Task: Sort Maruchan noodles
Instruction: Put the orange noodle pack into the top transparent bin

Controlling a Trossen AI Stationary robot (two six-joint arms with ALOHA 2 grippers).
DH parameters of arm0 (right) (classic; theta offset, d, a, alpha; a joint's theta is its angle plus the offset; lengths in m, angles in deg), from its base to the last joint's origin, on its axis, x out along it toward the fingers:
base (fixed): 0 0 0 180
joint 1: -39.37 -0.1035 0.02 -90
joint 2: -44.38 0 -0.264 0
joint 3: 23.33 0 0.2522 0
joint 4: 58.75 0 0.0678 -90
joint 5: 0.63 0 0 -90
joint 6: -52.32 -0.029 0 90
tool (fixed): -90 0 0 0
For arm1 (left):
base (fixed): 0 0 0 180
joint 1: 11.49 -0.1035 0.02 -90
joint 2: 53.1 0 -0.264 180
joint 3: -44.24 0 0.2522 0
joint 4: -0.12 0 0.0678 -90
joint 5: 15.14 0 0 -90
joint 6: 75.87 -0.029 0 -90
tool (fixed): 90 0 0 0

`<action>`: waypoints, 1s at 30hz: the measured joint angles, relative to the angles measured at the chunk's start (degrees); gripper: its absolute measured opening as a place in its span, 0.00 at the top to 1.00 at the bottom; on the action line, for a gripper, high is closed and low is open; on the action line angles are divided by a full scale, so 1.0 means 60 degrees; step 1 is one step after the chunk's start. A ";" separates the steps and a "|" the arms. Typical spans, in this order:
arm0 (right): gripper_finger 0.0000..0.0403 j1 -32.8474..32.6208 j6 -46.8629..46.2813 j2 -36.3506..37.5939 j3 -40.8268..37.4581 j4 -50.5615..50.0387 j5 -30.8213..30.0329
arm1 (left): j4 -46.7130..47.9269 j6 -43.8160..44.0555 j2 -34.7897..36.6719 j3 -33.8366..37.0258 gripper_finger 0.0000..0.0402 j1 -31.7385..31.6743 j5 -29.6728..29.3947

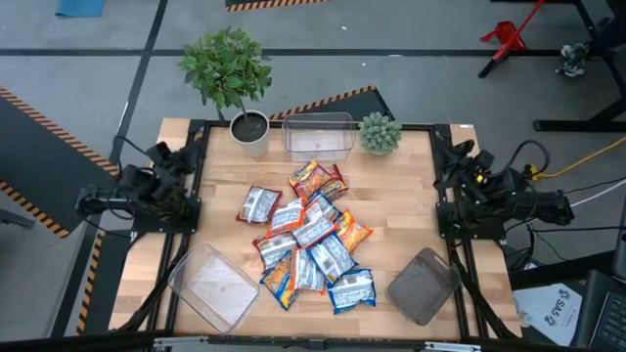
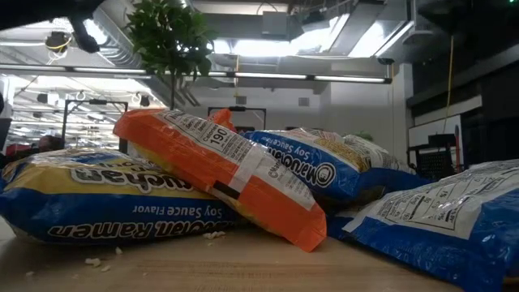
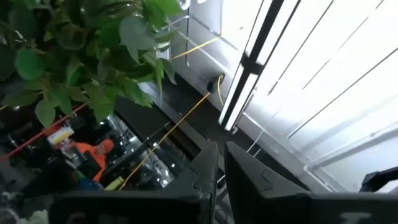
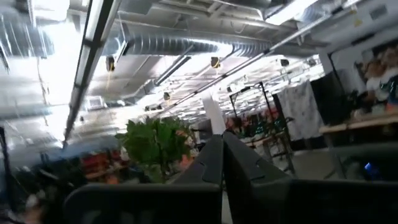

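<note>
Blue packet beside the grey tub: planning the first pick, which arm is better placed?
Right, probably: the blue packet lies by the grey tub, on the side of the right end effector; the left end effector waits across the pile.

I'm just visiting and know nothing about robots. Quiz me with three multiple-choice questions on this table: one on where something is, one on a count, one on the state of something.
1. Where does the pile of noodle packets lie?
A. mid-table
B. inside a tub
C. on the floor

2. How many clear plastic tubs are on the table?
A. one
B. three
C. five

3. How do the left gripper and right gripper stand?
A. each holding a packet
B. wide open
C. shut, holding nothing

Answers:
1 A, the packets are heaped on bare wood.
2 B, one tub at the back, two at the front corners.
3 C, each wrist view shows fingers together, empty.
</note>
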 joint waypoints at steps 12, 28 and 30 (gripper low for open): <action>1.00 0.0000 0.1602 -0.2682 0.2298 -0.0993 0.1491 | 0.1151 -0.0489 0.0007 -0.1861 0.94 -0.0004 0.0640; 0.99 0.0000 0.3495 -0.7706 0.6560 -0.3601 0.1883 | 0.4410 -0.1501 -0.1244 -0.3940 0.94 -0.0004 0.1367; 0.97 0.0007 0.3497 -0.8314 0.7135 -0.4605 0.2689 | 0.5159 -0.1605 -0.1444 -0.4191 0.94 -0.0004 0.1652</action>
